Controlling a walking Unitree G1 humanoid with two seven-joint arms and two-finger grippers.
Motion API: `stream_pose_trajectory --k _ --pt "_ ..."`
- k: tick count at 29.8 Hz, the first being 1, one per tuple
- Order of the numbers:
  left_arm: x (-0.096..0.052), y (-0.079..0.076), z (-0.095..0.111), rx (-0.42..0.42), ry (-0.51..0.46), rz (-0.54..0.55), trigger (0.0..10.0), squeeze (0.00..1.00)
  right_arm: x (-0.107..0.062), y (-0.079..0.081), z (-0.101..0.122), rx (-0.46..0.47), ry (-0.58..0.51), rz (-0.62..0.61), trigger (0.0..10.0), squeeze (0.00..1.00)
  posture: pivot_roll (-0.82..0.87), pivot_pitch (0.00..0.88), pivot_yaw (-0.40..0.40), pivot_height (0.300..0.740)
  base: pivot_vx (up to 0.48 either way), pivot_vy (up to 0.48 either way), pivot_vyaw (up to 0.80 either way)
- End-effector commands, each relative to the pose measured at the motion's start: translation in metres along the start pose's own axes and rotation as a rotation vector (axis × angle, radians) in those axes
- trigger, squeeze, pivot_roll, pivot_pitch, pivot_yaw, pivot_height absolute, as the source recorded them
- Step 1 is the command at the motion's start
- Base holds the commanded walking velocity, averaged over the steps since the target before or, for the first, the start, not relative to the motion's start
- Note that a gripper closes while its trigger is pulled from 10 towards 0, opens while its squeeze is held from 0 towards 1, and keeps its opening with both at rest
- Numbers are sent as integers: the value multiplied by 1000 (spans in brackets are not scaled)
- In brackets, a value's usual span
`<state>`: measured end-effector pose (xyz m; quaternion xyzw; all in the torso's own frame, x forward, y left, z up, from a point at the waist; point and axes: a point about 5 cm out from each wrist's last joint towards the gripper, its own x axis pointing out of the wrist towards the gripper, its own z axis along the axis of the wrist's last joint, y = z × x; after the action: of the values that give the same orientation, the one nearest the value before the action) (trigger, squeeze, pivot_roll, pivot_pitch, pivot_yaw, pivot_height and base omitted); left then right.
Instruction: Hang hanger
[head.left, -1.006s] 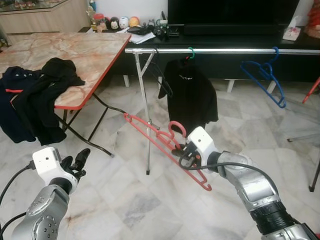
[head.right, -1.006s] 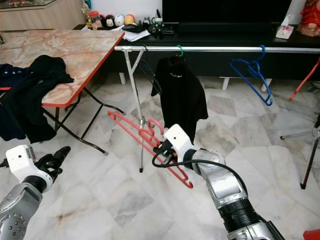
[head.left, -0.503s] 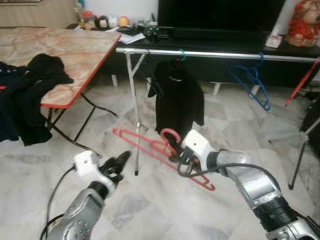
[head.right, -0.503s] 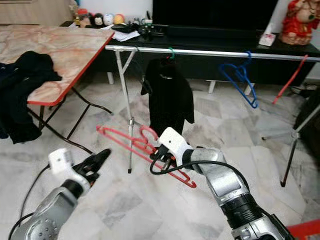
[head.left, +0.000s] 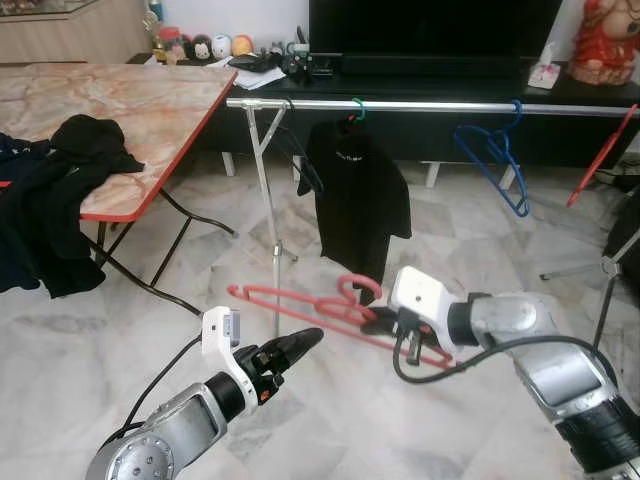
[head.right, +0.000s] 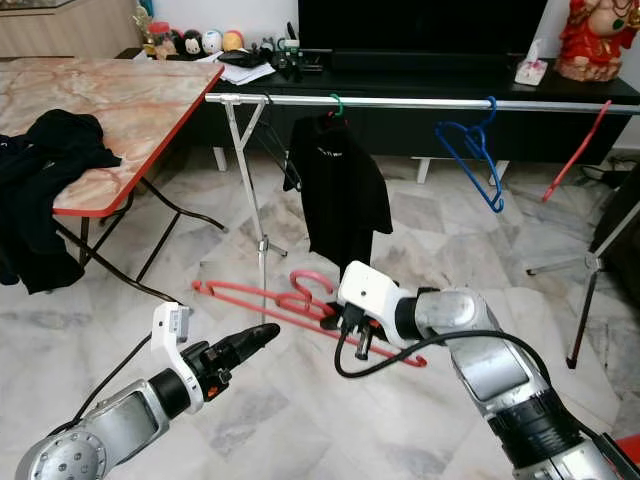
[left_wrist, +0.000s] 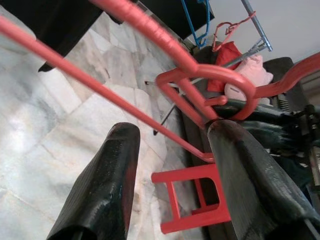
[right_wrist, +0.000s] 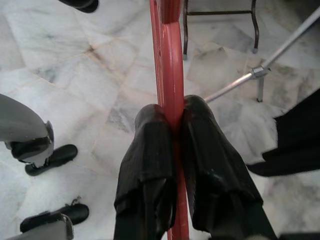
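Right hand (right_wrist: 172, 125) pinched tight on the red hanger (head.left: 300, 300), both black fingers (right_wrist: 150, 150) pressed against its bar. Held low above the marble floor (head.left: 400, 420), the bar running nearly level, the hook (head.left: 352, 287) curving up just beside the white wrist housing. Carried in mid-air, in front of and below the clothes rail (head.left: 430, 104), apart from it.

Left hand (left_wrist: 170, 150) spread, fingers (left_wrist: 107, 180) parted, reaching toward the same hanger from the robot's left. Pointed at the hanger's bar and hook in the left wrist view, not closed on either. Tips (head.left: 300, 343) just below and near the hanger's left half in the head view.

Beyond, a black shirt (head.left: 357, 195) on a green hanger (head.left: 354, 107) hooked over the rail, close behind the red one. Farther right along the rail, a blue hanger (head.left: 497, 165), empty and tilted. At the rail's far right end, another red hanger (head.left: 600, 160) leaning. To the left, a folding counter (head.left: 150, 100) with marbled top and red edge, dark clothes (head.left: 60, 200) heaped on it and draped over the side. Behind the rail, a low black cabinet (head.left: 440, 135) with small figures (head.left: 200, 45) and clutter on top.
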<state>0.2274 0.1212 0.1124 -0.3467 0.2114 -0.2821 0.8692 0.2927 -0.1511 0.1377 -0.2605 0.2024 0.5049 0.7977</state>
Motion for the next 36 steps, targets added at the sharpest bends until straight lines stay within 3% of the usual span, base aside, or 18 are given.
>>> stream_pose_trajectory --k 1,10,16,18,20,21,22,24,25,28,29,30,31,36 --pt "-1 -4 6 5 -16 -18 10000 0 -3 3 6 -35 -12 8 10000 0 -96 10 30 740 0 0 0" --pt "0 -9 14 -44 -78 -53 10000 0 -5 11 2 -40 -2 55 10000 0 -100 15 28 740 0 0 0" --pt "-1 -9 18 1 -90 -51 10000 0 -5 12 -1 -38 8 61 10000 0 -107 25 23 740 0 0 0" --pt "-8 -17 26 256 -46 -60 10000 0 -6 15 -4 -36 26 84 10000 0 -104 35 15 740 0 0 0" --pt "-9 -19 27 305 -32 -65 10000 0 -6 16 -4 -36 26 86 10000 0 -104 35 15 740 0 0 0" --pt "-13 -21 26 416 16 -68 10000 0 -5 16 -5 -36 30 86 10000 0 -104 35 15 740 0 0 0" --pt "-13 -21 26 416 16 -68 10000 0 -5 16 -5 -36 30 86 10000 0 -104 35 15 740 0 0 0" --pt "-15 -20 24 518 68 -59 10000 0 -4 15 -5 -39 35 86 10000 0 -99 39 11 740 0 0 0" --pt "-15 -18 22 650 113 -26 10000 0 -3 14 -5 -40 37 84 10000 0 -99 39 11 740 0 0 0" --pt "-13 -18 21 786 137 -19 10000 0 -1 16 -4 -43 34 90 10000 0 -95 44 11 740 0 0 0" --pt "-13 -18 21 786 137 -19 10000 0 -1 16 -4 -43 34 90 10000 0 -95 44 11 740 0 0 0" --pt "-10 -23 18 851 153 -47 10000 0 0 18 -2 -51 30 102 10000 0 -95 46 12 740 0 0 0" --pt "-8 -25 18 861 139 -60 10000 0 1 20 -1 -55 25 112 10000 0 -95 46 12 740 0 0 0" --pt "0 -29 20 868 46 -71 10000 0 1 23 -1 -64 25 132 10000 0 -99 50 16 740 0 0 0"
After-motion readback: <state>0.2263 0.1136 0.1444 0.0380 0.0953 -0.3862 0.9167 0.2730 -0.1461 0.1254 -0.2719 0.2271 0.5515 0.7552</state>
